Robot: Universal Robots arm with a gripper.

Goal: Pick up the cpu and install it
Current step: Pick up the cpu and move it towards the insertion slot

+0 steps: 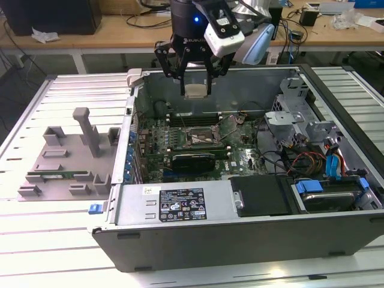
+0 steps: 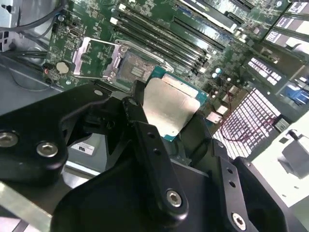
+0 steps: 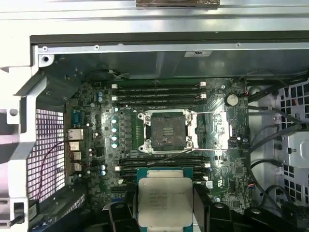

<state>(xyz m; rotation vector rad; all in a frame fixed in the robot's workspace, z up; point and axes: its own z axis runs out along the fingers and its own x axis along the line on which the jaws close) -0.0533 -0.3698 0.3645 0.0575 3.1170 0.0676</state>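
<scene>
cpu [image 3: 165,202], just one, in one gripper [image 1: 196,89]

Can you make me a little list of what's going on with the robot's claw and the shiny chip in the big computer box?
claw: shut on the cpu, up above the open computer case
cpu: shiny silver top showing, gripped by its edges
socket: open, with no chip inside
motherboard: green, lying in the bottom of the case
job so far: cpu picked up, not yet in the socket
</scene>
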